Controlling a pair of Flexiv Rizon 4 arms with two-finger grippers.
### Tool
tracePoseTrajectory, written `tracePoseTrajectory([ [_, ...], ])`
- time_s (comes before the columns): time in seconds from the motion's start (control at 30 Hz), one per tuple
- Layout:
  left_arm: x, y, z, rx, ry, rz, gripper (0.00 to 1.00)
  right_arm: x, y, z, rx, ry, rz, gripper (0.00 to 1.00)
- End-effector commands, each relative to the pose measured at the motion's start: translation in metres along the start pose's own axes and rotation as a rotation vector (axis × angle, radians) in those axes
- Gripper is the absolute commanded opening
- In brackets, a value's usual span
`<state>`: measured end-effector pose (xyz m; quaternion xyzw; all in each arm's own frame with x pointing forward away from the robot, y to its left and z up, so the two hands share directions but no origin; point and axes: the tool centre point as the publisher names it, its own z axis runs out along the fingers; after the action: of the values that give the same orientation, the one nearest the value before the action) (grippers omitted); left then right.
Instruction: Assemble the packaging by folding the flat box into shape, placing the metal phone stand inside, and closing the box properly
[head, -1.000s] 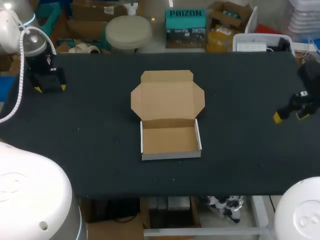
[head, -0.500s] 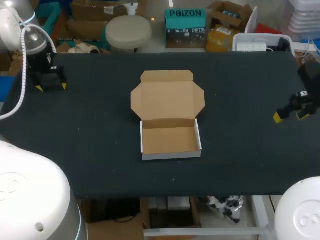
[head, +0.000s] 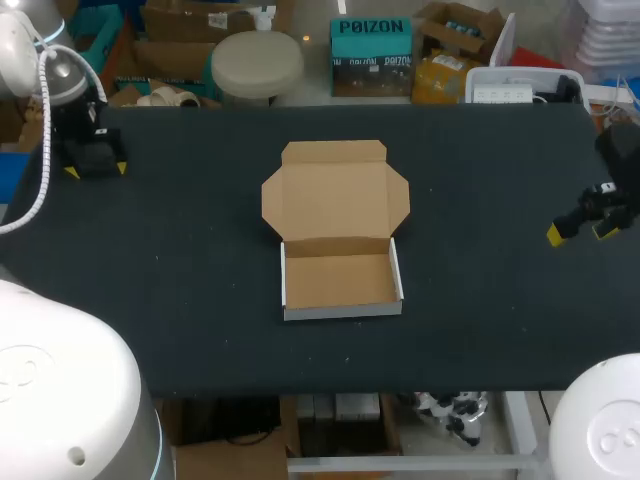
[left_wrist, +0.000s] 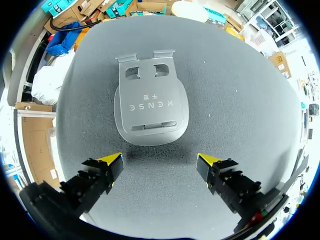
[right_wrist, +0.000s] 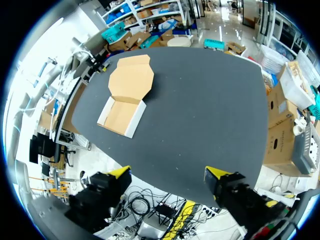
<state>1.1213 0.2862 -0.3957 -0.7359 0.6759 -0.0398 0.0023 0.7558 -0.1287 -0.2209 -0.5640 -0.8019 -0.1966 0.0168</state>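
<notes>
A cardboard box (head: 335, 235) lies mid-table, its white-sided tray (head: 340, 282) folded up and its brown lid (head: 335, 190) open flat behind it. The right wrist view shows the box (right_wrist: 125, 97) far ahead. The grey metal phone stand (left_wrist: 151, 102) lies flat on the mat just ahead of my left gripper (left_wrist: 160, 162), whose fingers stand open and apart from it. In the head view my left gripper (head: 93, 168) hangs at the far left corner and hides the stand. My right gripper (head: 580, 230) stands open near the right edge, holding nothing; the right wrist view shows the same gripper (right_wrist: 168, 175).
The dark table mat (head: 480, 330) spreads wide on both sides of the box. The left gripper is close to the table's left and far edges, the right gripper close to its right edge.
My left gripper has shifted slightly toward the table's far left corner. The box and the right arm have not moved.
</notes>
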Motion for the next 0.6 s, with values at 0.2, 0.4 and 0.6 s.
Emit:
tracePoseTrajectory([
  [0.2, -0.001, -0.0071, 0.0026, -0.013, 0.0, 0.009, 1.0, 0.0007, 0.0001, -0.0022, 0.005, 0.0, 0.001, 1.0],
  [0.4, -0.0031, -0.0099, 0.0047, -0.016, -0.003, 0.012, 1.0, 0.0007, 0.0001, -0.0022, 0.005, 0.0, 0.001, 1.0],
  [0.6, -0.0044, -0.0131, 0.0037, -0.016, -0.01, 0.018, 1.0, 0.0007, 0.0001, -0.0022, 0.005, 0.0, 0.001, 1.0],
])
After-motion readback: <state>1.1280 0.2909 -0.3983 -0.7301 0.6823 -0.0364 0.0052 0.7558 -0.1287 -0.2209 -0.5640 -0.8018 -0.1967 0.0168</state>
